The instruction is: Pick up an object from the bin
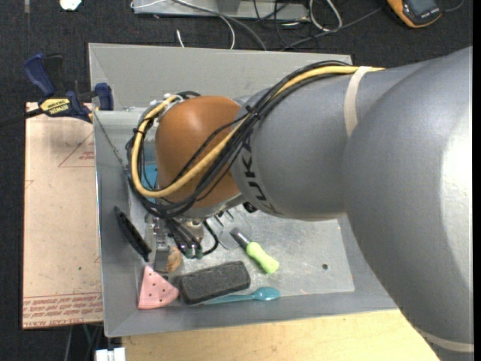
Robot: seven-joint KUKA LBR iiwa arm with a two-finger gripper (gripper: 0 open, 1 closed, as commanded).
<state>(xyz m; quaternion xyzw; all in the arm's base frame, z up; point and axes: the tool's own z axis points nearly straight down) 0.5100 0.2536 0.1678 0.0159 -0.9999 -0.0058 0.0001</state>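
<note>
Down in the bin's front-left corner lies a black stick, then a pink dotted wedge. Just above the wedge hangs the tool (open or closed, I cannot tell), with a small tan piece at its tip. Rightward lie a dark grey block, a green-handled screwdriver and a pale blue handle.

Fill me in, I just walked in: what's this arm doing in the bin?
The robot arm reaches into the grey bin from the right, with its gripper low near the front-left corner. It sits just above a pink triangular piece and a dark grey block, with a black stick to its left and a green-handled tool to its right. Nothing looks lifted yet.
</note>
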